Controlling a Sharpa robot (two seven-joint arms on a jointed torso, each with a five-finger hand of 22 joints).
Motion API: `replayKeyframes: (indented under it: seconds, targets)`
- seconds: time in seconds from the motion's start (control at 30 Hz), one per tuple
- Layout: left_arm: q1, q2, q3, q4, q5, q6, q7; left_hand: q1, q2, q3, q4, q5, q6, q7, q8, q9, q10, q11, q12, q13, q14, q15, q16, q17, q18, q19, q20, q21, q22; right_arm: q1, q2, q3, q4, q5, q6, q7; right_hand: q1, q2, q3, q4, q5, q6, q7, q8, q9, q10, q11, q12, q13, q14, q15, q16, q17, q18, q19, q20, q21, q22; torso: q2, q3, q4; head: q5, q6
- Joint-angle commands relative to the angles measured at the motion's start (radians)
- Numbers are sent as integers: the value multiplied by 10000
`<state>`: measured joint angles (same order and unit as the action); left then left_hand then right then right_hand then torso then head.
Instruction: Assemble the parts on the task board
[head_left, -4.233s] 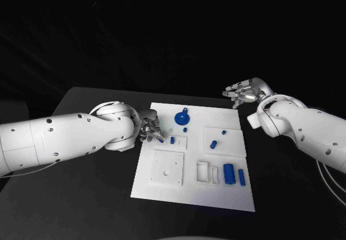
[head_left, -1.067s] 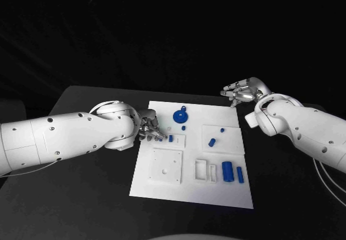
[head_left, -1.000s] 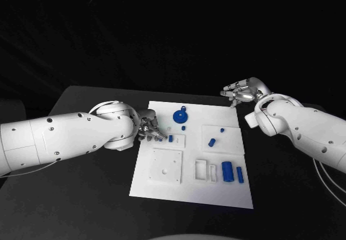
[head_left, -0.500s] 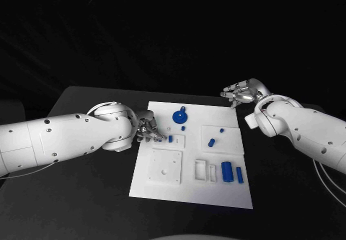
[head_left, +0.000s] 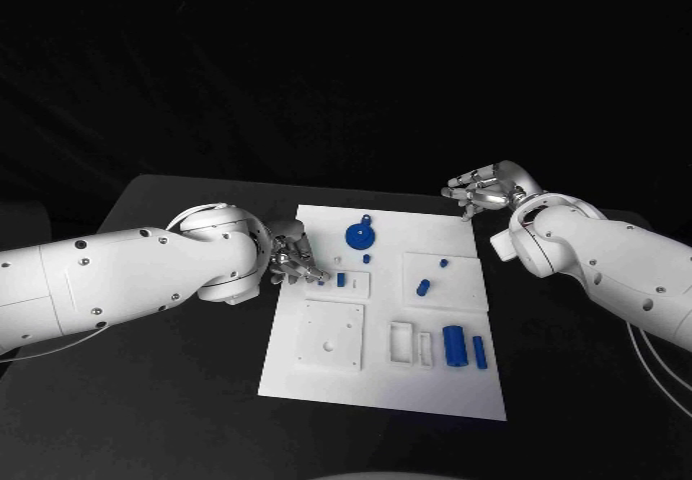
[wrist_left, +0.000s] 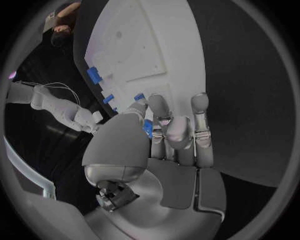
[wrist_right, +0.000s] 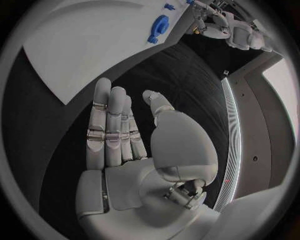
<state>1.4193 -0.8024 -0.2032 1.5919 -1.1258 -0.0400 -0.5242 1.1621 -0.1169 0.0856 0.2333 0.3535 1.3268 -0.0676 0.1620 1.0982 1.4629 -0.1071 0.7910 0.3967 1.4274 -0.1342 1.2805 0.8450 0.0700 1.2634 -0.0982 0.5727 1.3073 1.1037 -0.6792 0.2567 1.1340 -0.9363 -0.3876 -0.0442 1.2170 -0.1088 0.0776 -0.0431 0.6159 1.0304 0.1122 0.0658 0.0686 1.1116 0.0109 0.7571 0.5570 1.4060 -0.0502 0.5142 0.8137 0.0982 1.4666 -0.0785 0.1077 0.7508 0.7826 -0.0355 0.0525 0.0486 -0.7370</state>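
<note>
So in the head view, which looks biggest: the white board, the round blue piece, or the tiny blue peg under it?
1. Task board, by far the largest.
2. Round blue piece.
3. Tiny blue peg, smallest.

The white task board (head_left: 378, 380) lies flat on the black table (head_left: 173, 400). Taking the board as landmark: a round blue part (head_left: 359, 236) with a small tab sits near its far edge. A short blue piece (head_left: 424, 287) lies tilted in a raised white square near the middle. 2 blue bars (head_left: 456, 345) lie side by side toward its near right edge.
</note>
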Motion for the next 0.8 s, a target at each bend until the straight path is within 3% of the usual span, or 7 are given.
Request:
replayKeyframes:
  seconds: [0.03, 0.2, 0.47, 0.6, 0.63, 0.67, 0.8]
  targets:
    - [2, 5, 54, 46, 556, -124, 14, -121, -265, 7, 334, -616, -39, 48, -7, -55, 487, 4, -7, -16, -18, -25, -56, -41, 8, 31, -92, -46, 173, -8, 5, 6, -8, -16, 80, 91, -92, 46, 1, -80, 56, -60, 1, -27, -3, -78, -21, 27, -14, -57, -10, -29, -20, -120, 131, 86, 49, -26, -2, 4, 7, -7, 49]
    - [3, 15, 109, 26, 874, -280, 48, -619, -706, 7, 585, -2249, -47, 100, -94, -243, 489, 23, -43, -36, -26, -35, -112, -110, -110, 52, -219, -79, 165, -10, 11, 6, -16, -15, 84, 87, -105, 50, 3, -75, 51, -67, 2, -28, -3, -78, -20, 30, -14, -58, -9, -29, -23, -121, 130, 86, 47, -33, 8, -2, -4, -21, 60]
    - [3, -40, 303, -52, 1575, -1081, 534, -996, -877, -92, 609, -2767, -358, 191, -301, -606, 483, 39, -62, -7, -74, -74, -156, -126, -346, 86, -453, -196, 151, -13, 2, 6, -14, -15, 92, 93, -105, 50, 3, -75, 51, -67, 2, -28, -3, -78, -20, 30, -14, -58, -9, -29, -23, -121, 130, 86, 47, -33, 7, -2, -2, -20, 103]
    - [15, -69, 450, -172, 2279, -1733, 1522, -492, -679, -45, 540, -2562, -876, 475, -797, -1573, 141, 225, -745, -179, -802, 32, -1174, -1597, -522, -246, -473, -641, 1, -15, -12, 6, -18, -14, 90, 99, -105, 50, 3, -75, 51, -67, 2, -28, -3, -78, -20, 30, -14, -58, -9, -29, -23, -121, 130, 86, 47, -33, -7, 12, 8, -13, 115]
    - [25, -55, 485, -242, 2586, -1988, 2070, 327, -236, -16, -112, -1439, -1510, 765, -975, -2597, -578, 454, -1479, -475, -1437, 243, -1939, -2213, -610, -669, -303, -1235, -333, -16, -14, 6, -19, -13, 89, 102, -102, 45, -1, -80, 52, -61, 0, -27, -2, -79, -22, 34, -15, -57, -10, -30, -29, -121, 131, 87, 45, -45, -7, 17, 9, -18, 127]
    - [25, -55, 485, -242, 2586, -1988, 2070, 620, -111, 34, -339, -1158, -1767, 867, -981, -3000, -824, 517, -1735, -599, -1618, 314, -2160, -2360, -622, -759, -253, -1397, -439, -16, -14, 6, -19, -13, 89, 102, -102, 45, -1, -80, 52, -61, 0, -27, -2, -79, -22, 34, -15, -57, -10, -30, -29, -121, 131, 87, 45, -45, -7, 17, 9, -18, 127]
    - [51, 111, 538, -524, 3380, -2770, 3861, 2107, 707, 58, -1794, -934, -2257, 1363, -985, -6610, -1330, 895, -3763, -1972, -1617, 601, -2367, -2939, -403, -495, -4, -1925, -843, -16, -14, 6, -29, -3, 87, 109, -93, 40, 0, -88, 52, -63, 0, -28, -3, -80, -22, 33, -15, -59, -10, -30, -30, -121, 131, 87, 45, -46, 2, 5, -4, -40, 164]
